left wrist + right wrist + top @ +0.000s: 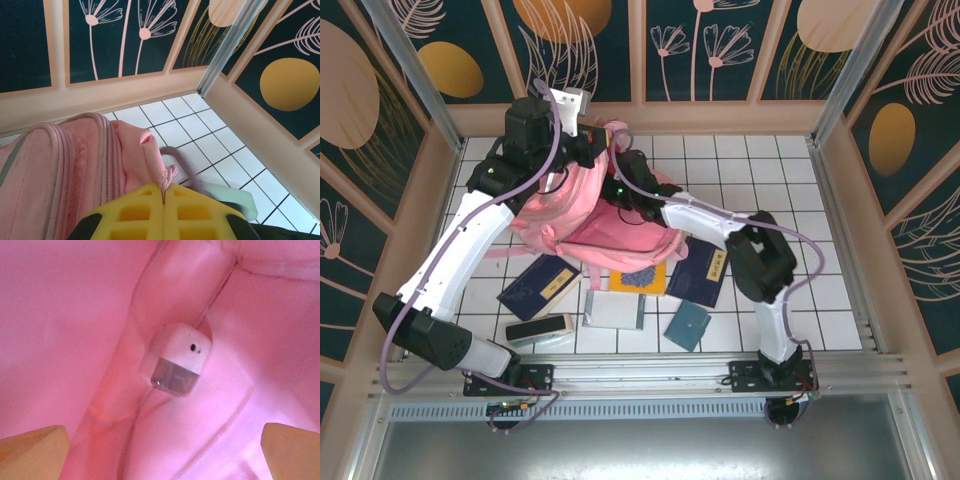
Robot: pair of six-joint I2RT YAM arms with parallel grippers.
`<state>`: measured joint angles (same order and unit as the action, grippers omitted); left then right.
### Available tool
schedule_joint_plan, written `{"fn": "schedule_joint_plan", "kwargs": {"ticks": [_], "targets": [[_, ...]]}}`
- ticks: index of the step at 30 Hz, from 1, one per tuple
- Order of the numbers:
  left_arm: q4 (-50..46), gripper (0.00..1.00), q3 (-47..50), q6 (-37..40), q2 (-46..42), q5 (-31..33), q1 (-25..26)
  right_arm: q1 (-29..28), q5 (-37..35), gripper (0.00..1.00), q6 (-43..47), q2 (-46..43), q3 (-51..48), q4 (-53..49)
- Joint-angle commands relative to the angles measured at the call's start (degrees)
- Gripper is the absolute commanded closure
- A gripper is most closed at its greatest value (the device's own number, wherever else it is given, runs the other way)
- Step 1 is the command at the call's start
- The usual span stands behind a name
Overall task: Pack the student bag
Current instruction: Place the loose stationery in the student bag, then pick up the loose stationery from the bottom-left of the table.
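The left hand (164,189) is pinching the student bag (75,165) at its top loop. The right hand (164,435) is hanging spread inside it, above a small white block (177,360).

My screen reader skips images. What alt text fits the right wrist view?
A small white block with a clear grey end sits among pink folds inside the student bag. The right gripper stands open, its yellow fingertips at the lower corners.

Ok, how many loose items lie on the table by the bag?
6: dark blue book left, black case nearest, grey book centre, yellow book behind it, navy book right, teal notebook nearer; bag may hide more.
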<state>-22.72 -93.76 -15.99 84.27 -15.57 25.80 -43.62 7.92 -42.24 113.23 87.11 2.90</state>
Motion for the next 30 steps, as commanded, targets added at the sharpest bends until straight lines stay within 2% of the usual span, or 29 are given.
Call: {"fn": "schedule_joint_plan", "kwargs": {"ticks": [1,5,8,11,15,16,17,19,24,27,30], "targets": [[7.2,1.00,-2.3,0.4,-0.5,0.0,-0.5,-0.1,-5.5,0.01,8.7,-14.7,-9.6,9.1],[6.4,1.00,-2.4,0.1,0.9,-0.2,-0.5,0.9,-9.9,0.04,15.0,-27.2,-19.8,10.2],[5.8,1.00,-2.2,-0.4,1.3,-0.9,-0.5,0.7,-10.1,0.04,25.4,-38.1,-30.1,15.0],[5.3,1.00,-1.8,-0.9,1.9,-1.9,-0.5,1.1,0.4,0.07,38.3,-46.9,-42.6,24.8],[5.1,1.00,-1.0,-0.8,2.0,-2.6,-0.5,-0.5,15.2,0.08,51.2,-52.2,-45.1,20.2],[5.1,1.00,-0.6,-0.6,1.8,-2.5,-0.4,-1.0,22.1,0.12,54.4,-52.7,-44.4,17.2],[5.1,1.00,-0.4,-0.5,1.6,-2.3,-0.5,-2.1,24.9,0.14,55.4,-52.3,-43.8,16.5],[5.4,1.00,0.0,-0.4,1.2,-1.9,-0.5,-5.8,24.6,0.14,57.3,-49.5,-43.0,16.3],[5.4,1.00,0.3,-0.5,0.3,-1.9,-0.5,-16.8,22.0,0.14,72.3,-35.7,-36.1,7.1],[5.5,1.00,0.9,-0.5,-0.5,-1.7,-0.5,-19.9,23.8,0.14,75.2,-27.6,-32.3,7.6],[6.0,1.00,1.6,-1.1,-1.1,-2.5,-0.5,-20.4,26.0,0.14,76.5,-19.2,-28.5,8.1]]}}
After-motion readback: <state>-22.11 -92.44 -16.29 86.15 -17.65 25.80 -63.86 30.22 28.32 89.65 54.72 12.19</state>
